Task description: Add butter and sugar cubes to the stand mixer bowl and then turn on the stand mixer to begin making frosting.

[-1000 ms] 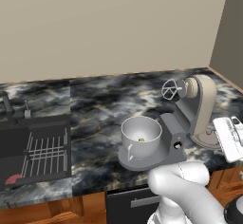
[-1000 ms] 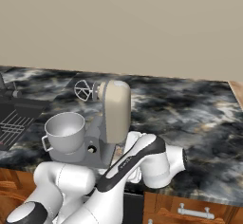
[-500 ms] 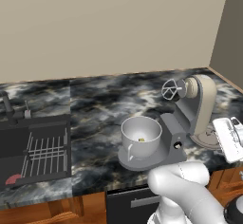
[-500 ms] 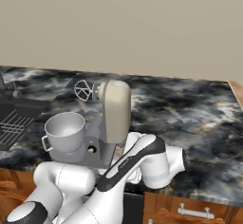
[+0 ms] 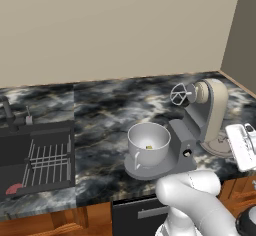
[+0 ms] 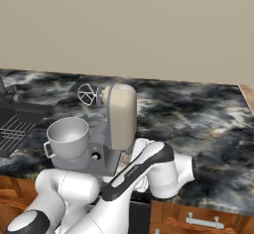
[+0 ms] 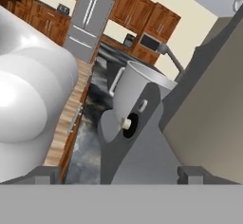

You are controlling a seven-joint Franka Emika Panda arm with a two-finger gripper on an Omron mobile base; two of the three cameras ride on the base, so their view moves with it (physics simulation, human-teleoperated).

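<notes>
While I checked the left base view, the stand mixer bowl [image 5: 148, 144] sat on the stand mixer [image 5: 192, 130] base with a small yellowish bit, probably the butter [image 5: 148, 147], inside; I could not pick out the sugar cubes, so switching on might have been premature. From the right base view, the beige head [image 6: 121, 115] stood tilted back, whisk [image 6: 86, 93] clear of the bowl. Through the hand view, the gripper [image 7: 118, 173] had its fingers spread wide, holding nothing, near the small knob [image 7: 126, 123]; I judged a skewed approach could slip off it or shove the base.
</notes>
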